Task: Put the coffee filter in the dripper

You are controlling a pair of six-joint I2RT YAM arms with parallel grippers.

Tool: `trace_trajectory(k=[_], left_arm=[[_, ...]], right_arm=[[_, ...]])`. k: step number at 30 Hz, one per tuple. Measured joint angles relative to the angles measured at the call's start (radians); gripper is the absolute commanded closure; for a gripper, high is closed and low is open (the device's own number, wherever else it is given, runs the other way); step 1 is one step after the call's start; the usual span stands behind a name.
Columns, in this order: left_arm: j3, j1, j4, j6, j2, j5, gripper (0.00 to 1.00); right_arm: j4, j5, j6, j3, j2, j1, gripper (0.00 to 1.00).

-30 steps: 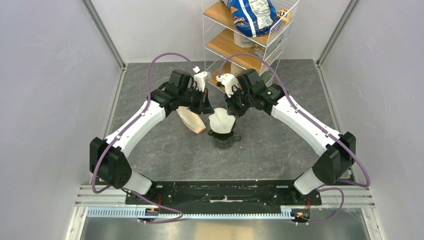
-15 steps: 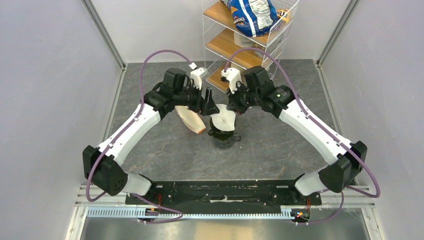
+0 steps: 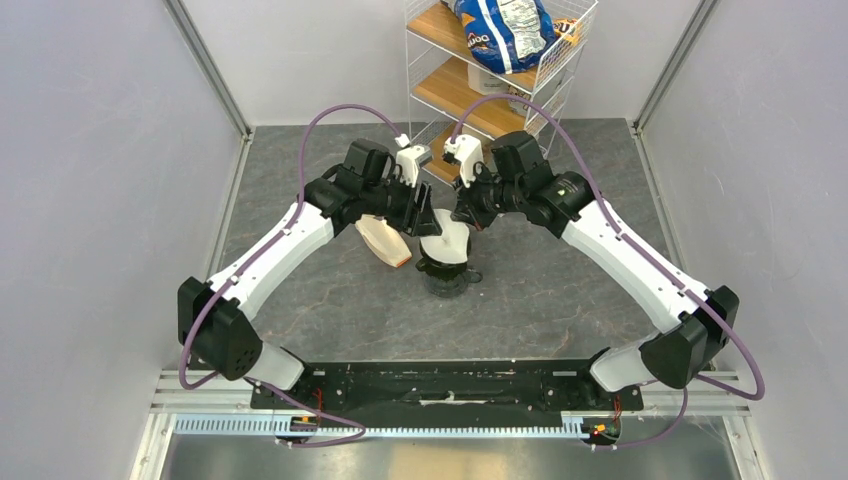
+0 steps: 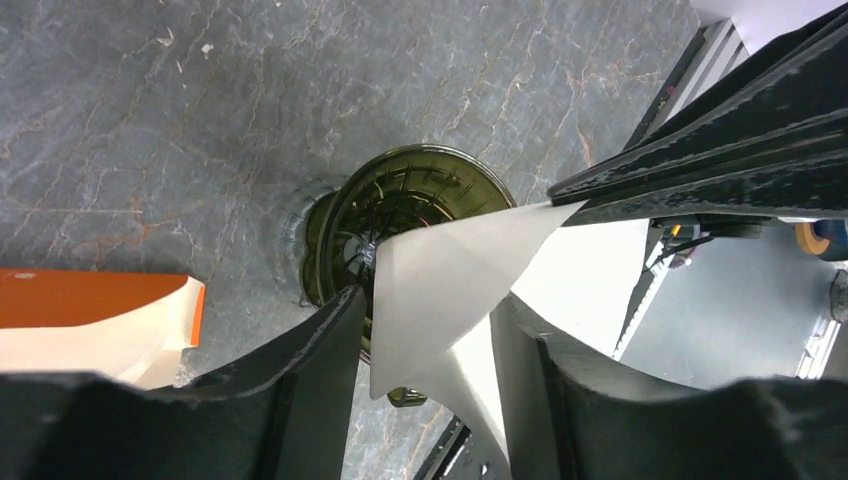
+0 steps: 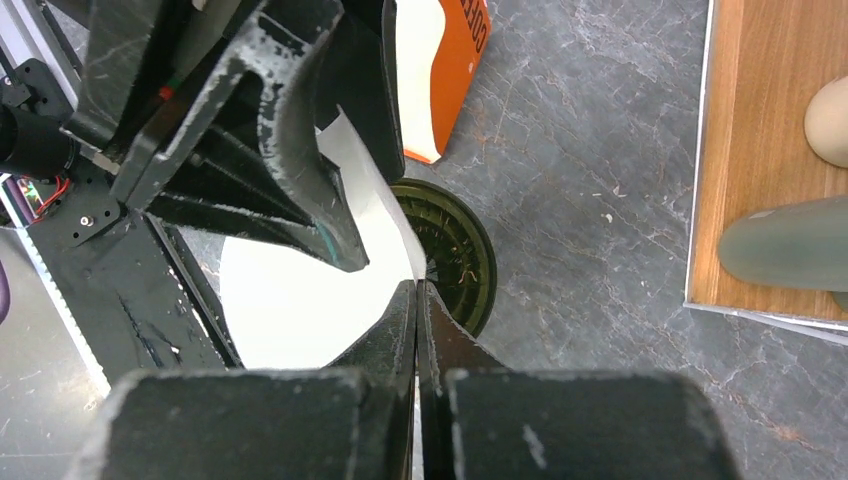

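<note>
Tabletop [image 3: 560,290] of dark grey stone-look sheet, matte, veined with paler lines, running back to the rear wall. Boxed in left, right and behind by plain pale grey walls [image 3: 90,200], with slanting aluminium posts [image 3: 205,65] at the rear corners. Against the back, white wire rack [image 3: 565,75] with bare wooden shelves [image 3: 460,92], blue-and-white crinkled bag [image 3: 500,30] lying on the upper one. Along the near edge, black mounting plate [image 3: 450,385] beside a ribbed metal rail [image 3: 400,425].

Near the middle of the surface, small dark funnel-shaped dripper [image 3: 447,278], upright on its round base. Over its mouth, tilted: thin white paper coffee filter [image 4: 450,270], covering one side of the rim and leaving part of the ribbed inside bare. Cannot tell whether its tip reaches inside. Just beside the dripper on the left, flat tan packet with an orange end [image 3: 385,240], lying on the stone.

Left gripper [image 4: 425,310]: fingers apart, straddling the filter's lower fold. Right gripper [image 5: 417,290]: fingers pressed together, pinching the filter's upper edge.
</note>
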Motion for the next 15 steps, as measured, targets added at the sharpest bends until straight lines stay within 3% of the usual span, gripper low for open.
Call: trace_trajectory(k=[4, 9, 11, 14, 15], left_arm=[[0.000, 0.000, -0.014, 0.006, 0.000, 0.000, 0.74], [0.000, 0.000, -0.015, 0.013, 0.001, 0.002, 0.97], [0.000, 0.000, -0.013, 0.010, 0.001, 0.000, 0.98], [0.000, 0.000, -0.011, -0.004, 0.000, -0.008, 0.98], [0.000, 0.000, -0.011, -0.012, -0.001, -0.011, 0.98]], right_arm=[[0.001, -0.006, -0.007, 0.000, -0.012, 0.000, 1.00], [0.001, -0.018, -0.016, 0.000, -0.017, 0.000, 1.00], [0.001, -0.016, -0.018, 0.000, -0.017, 0.000, 0.98], [0.001, -0.008, -0.016, 0.000, -0.017, 0.001, 0.61], [0.001, 0.000, -0.015, 0.001, -0.017, 0.001, 0.55]])
